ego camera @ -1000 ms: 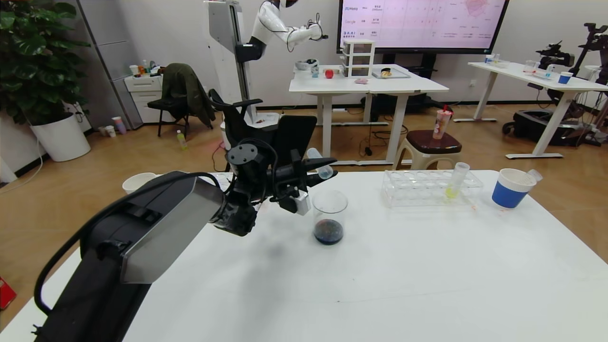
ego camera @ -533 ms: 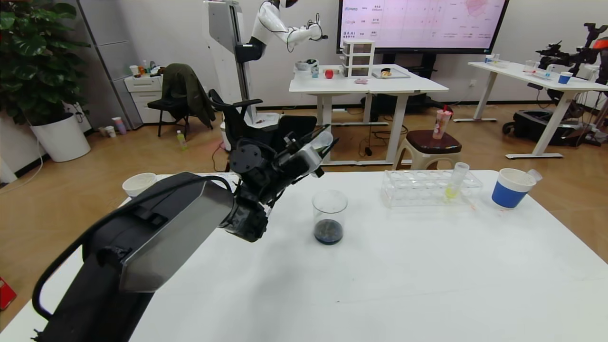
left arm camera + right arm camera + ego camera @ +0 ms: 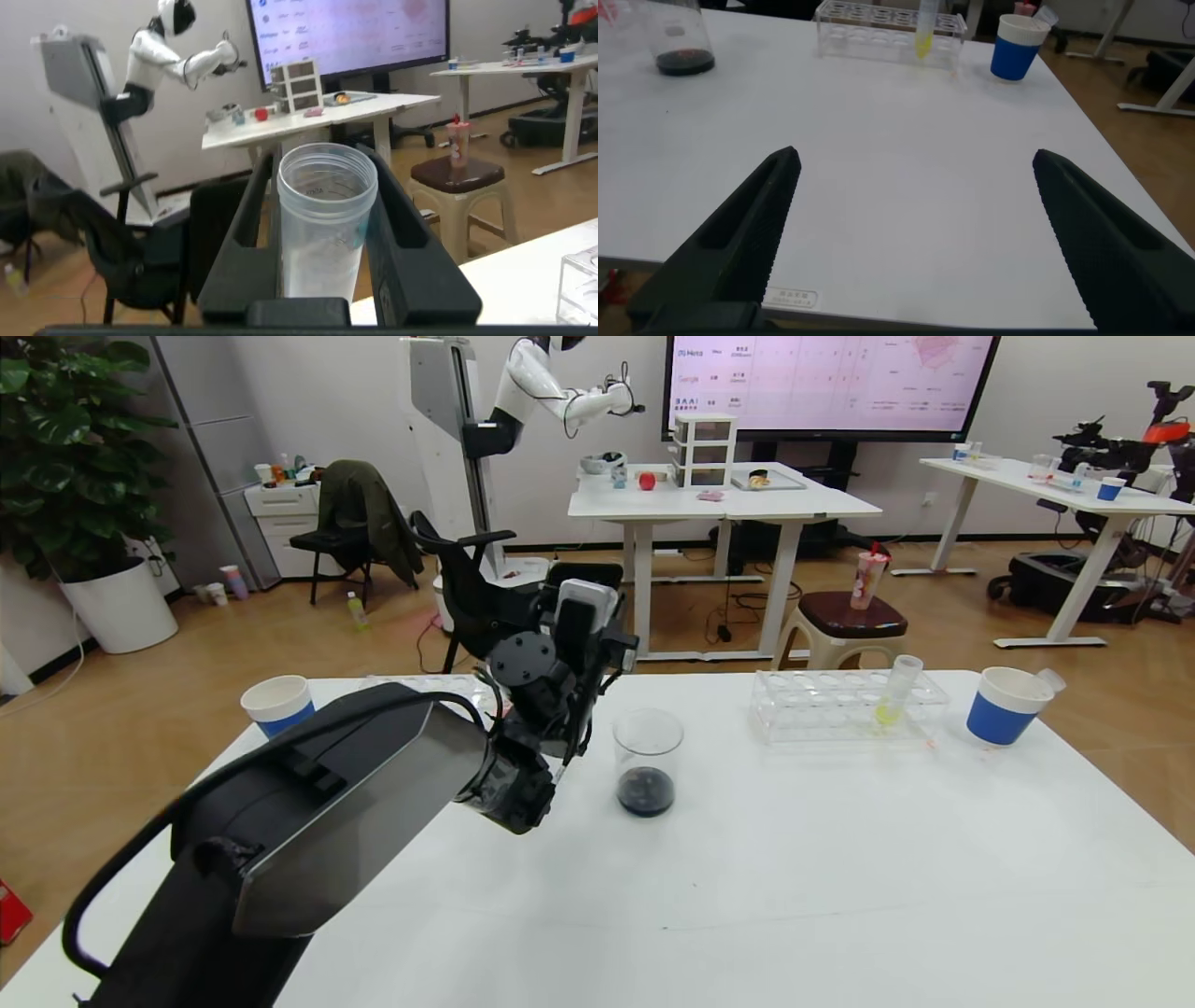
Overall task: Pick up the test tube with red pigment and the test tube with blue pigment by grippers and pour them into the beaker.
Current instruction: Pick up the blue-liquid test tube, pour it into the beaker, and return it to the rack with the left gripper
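My left gripper (image 3: 590, 616) is raised behind and to the left of the beaker (image 3: 646, 761), shut on the test tube with blue pigment (image 3: 327, 224). The tube stands upright between the fingers (image 3: 245, 219), mouth up, looking almost empty with a faint blue trace. The gripper also shows in the left wrist view (image 3: 323, 163). The beaker holds dark liquid at its bottom and shows in the right wrist view (image 3: 680, 42) too. My right gripper (image 3: 915, 157) is open and empty, low over the table's near part. The test tube with red pigment is not clearly in view.
A clear rack (image 3: 845, 707) holds a yellow-green tube (image 3: 896, 695) at the far right. A blue-sleeved paper cup (image 3: 1004, 707) holds an empty tube. Another cup (image 3: 277, 703) stands far left. A second rack (image 3: 425, 686) lies behind my left arm.
My left gripper has turned from tilted over the beaker to upright and drawn back to the left, bringing the tube mouth-up. The beaker's dark liquid has settled.
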Robot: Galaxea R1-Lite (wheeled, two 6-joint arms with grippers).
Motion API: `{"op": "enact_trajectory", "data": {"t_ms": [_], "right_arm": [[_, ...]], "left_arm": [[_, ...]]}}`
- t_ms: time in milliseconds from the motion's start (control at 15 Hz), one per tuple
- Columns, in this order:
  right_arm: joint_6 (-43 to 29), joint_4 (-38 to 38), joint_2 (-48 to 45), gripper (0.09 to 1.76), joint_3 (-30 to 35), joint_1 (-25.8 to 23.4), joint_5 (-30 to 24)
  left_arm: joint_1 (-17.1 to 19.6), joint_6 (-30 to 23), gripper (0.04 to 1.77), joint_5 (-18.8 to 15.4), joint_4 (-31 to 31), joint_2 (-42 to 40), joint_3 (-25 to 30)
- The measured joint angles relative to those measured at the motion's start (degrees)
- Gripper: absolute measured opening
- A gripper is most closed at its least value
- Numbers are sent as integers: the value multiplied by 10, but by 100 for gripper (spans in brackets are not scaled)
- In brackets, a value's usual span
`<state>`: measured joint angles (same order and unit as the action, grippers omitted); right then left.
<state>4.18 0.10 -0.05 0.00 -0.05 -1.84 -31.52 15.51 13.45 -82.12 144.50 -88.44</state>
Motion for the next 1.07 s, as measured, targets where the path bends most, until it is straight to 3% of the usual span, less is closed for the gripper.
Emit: {"op": "enact_trajectory", "data": {"t_ms": [133,600,800,1067], "right_arm": [[0,0,0,174,0,0,0],[0,0,0,174,0,0,0],[0,0,0,174,0,0,0],[0,0,0,174,0,0,0]], "left_arm": [[0,-45,53,19,19,-11,22],[36,-98,53,21,59,-83,89],[119,-130,53,3,77,-139,138],[271,-165,53,-65,76,-190,209]]}}
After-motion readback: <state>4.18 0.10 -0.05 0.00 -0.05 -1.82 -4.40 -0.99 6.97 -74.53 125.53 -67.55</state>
